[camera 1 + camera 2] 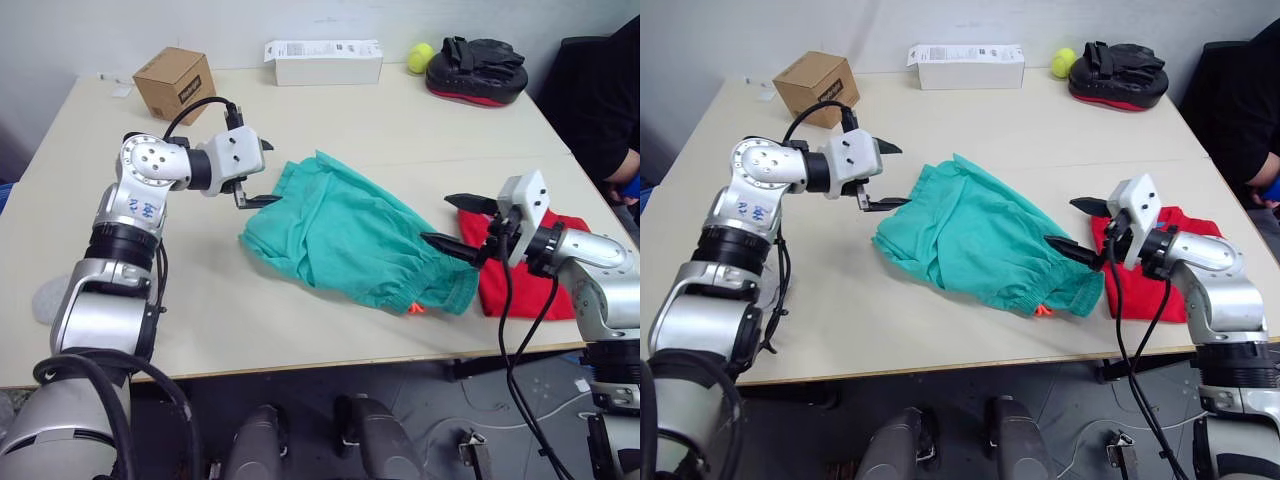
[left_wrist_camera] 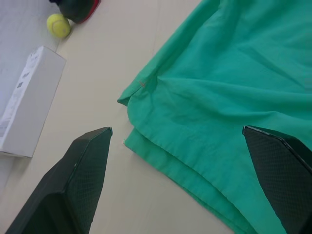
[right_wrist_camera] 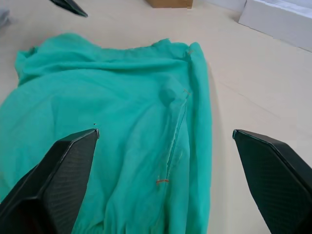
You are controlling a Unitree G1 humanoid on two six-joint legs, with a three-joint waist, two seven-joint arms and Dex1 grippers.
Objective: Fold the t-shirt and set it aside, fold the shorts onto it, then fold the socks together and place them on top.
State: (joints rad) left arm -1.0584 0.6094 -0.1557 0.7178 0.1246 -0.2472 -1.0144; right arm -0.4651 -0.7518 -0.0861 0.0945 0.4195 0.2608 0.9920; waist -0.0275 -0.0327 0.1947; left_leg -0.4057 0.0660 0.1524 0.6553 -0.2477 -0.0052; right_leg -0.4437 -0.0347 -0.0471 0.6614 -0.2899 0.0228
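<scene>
Shorts partly overlap t-shirt on table.

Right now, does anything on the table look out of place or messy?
Yes. The teal shorts lie crumpled and askew mid-table, one end draped over the red t-shirt, which sits at the near right table edge. Both the left end effector and right end effector are open, holding nothing.

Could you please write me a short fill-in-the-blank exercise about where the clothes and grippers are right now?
1. The shorts lying between the two grippers are ____ in colour.
2. The red t-shirt lies folded beside the ____ gripper.
3. The left gripper has its jaws ____.

Missing words: teal-green; right; open
</scene>
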